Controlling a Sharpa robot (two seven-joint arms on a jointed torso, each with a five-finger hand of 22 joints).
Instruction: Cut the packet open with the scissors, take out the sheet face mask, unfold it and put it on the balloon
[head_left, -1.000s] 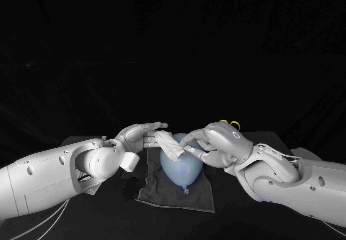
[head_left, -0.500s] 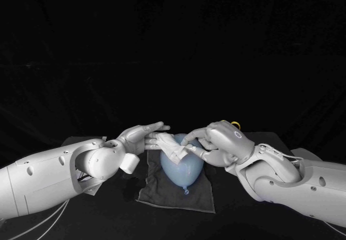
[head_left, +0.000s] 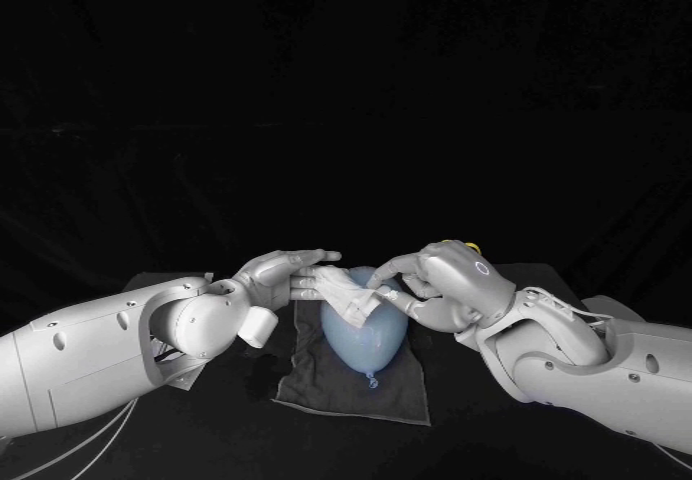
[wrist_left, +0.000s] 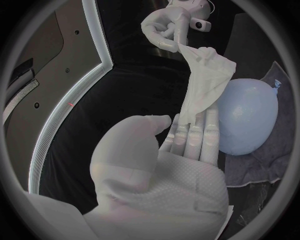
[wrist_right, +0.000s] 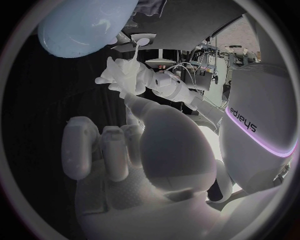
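The white sheet face mask is stretched, still crumpled, between both hands just above the light blue balloon. My left hand has its fingers out flat, with one end of the mask caught between the fingers. My right hand pinches the other end; it also shows as the far hand in the left wrist view. The balloon lies on a dark cloth, knot toward me. In the right wrist view the balloon lies beyond my right hand.
A yellow scissors handle shows just behind the right hand. The dark cloth spreads under and around the balloon on the black table.
The right hand has shifted slightly to the right and turned, drawing the mask a little further out from the left hand. The left hand and balloon stay put.
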